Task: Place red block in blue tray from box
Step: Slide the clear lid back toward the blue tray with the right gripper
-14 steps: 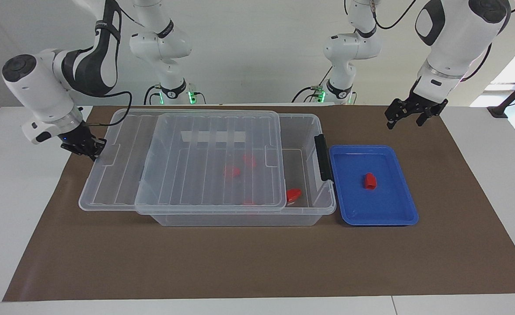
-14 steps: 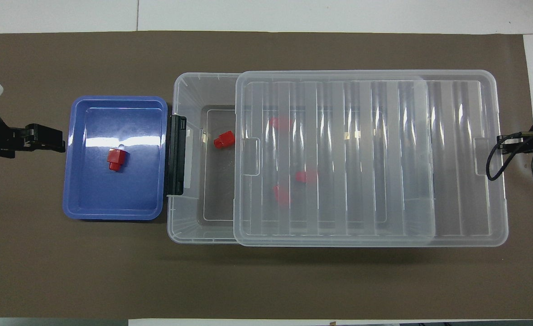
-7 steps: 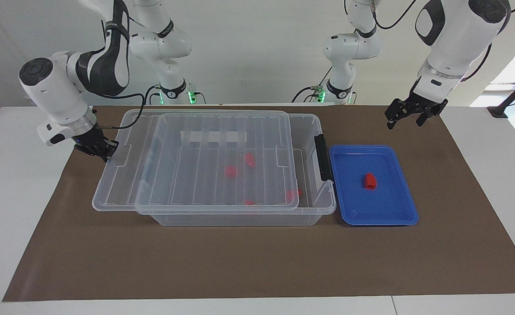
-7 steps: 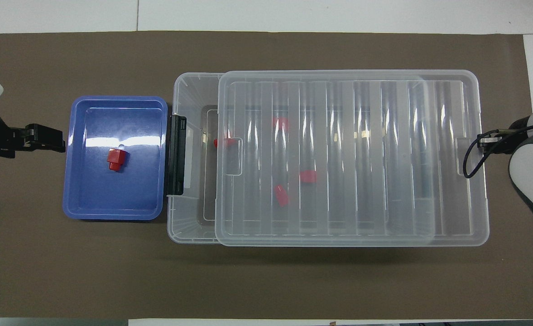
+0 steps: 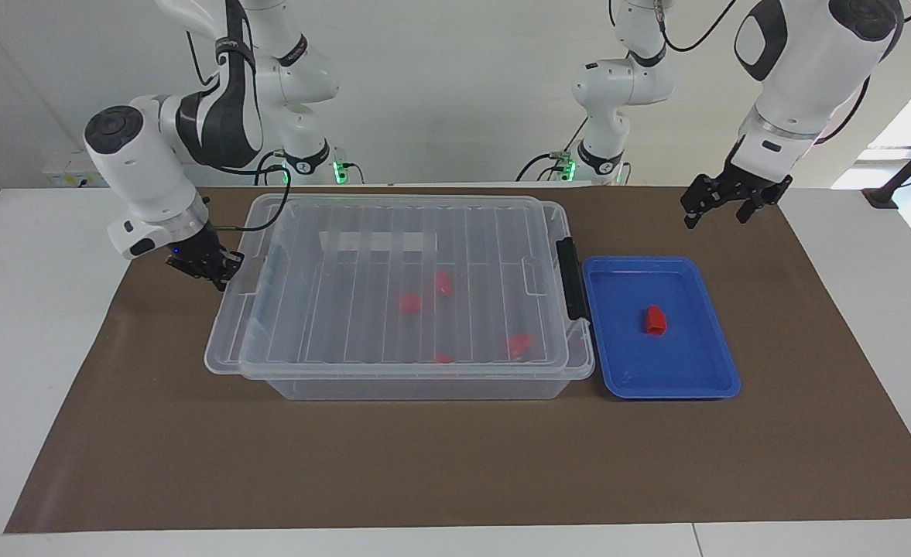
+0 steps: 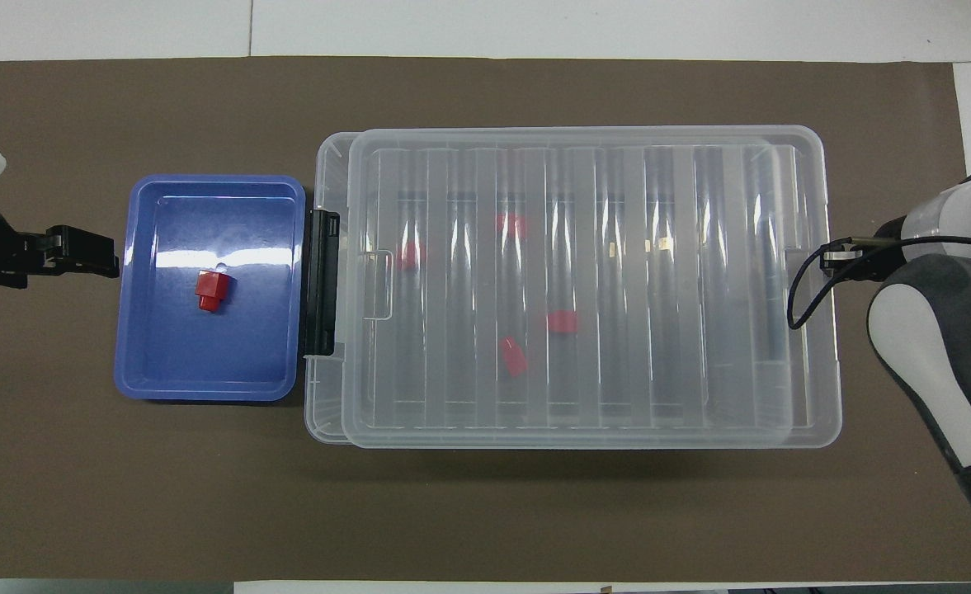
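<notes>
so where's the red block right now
The red block lies in the blue tray, around its middle; the tray sits beside the box, by its black latch, toward the left arm's end of the table.

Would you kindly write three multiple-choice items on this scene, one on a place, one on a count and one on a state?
1. Where does the red block lie?
A. In the blue tray
B. On the box lid
C. On the brown mat

2. How many red pieces show through the lid inside the box?
A. One
B. Four
C. Seven

3. How does the lid sit?
A. Leaning upright against the box
B. Flat on the mat beside the box
C. Over the box, a strip uncovered at the tray end

Answers:
1 A: the block rests on the tray floor in both views.
2 B: four red shapes are seen through the ribbed lid in the overhead view.
3 C: the lid covers nearly all the box, with the right tool shut on its edge; the left tool waits open, up in the air at the left arm's end of the table.
</notes>
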